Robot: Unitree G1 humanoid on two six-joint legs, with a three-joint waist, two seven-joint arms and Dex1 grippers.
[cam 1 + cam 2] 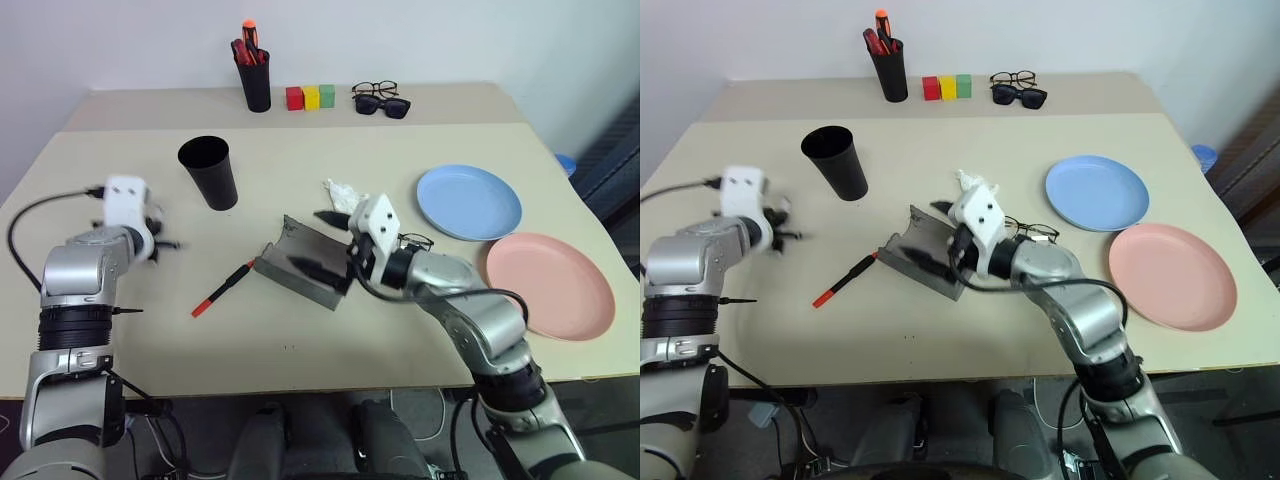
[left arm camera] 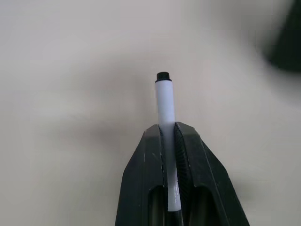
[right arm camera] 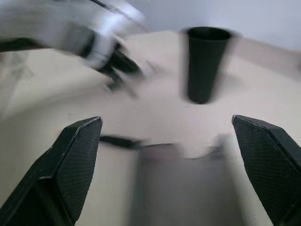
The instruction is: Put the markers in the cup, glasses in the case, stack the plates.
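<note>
My left gripper (image 2: 168, 129) is shut on the white marker (image 2: 164, 99), whose black-tipped end sticks out past the fingers. This gripper (image 1: 160, 240) hangs over the table's left side, a little to the left of and nearer than the black cup (image 1: 210, 172). The black marker with red ends (image 1: 222, 290) lies on the table beside the open grey case (image 1: 300, 265). My right gripper (image 1: 318, 242) stands open just above the case. The wire-framed glasses (image 1: 1035, 230) lie behind that wrist. The blue plate (image 1: 468, 202) and pink plate (image 1: 548, 285) lie side by side at the right.
At the back stand a black pen pot (image 1: 255, 85) with red and orange pens, three coloured blocks (image 1: 310, 97), and sunglasses (image 1: 382, 104) with another pair of spectacles. A crumpled white object (image 1: 343, 192) lies behind the case.
</note>
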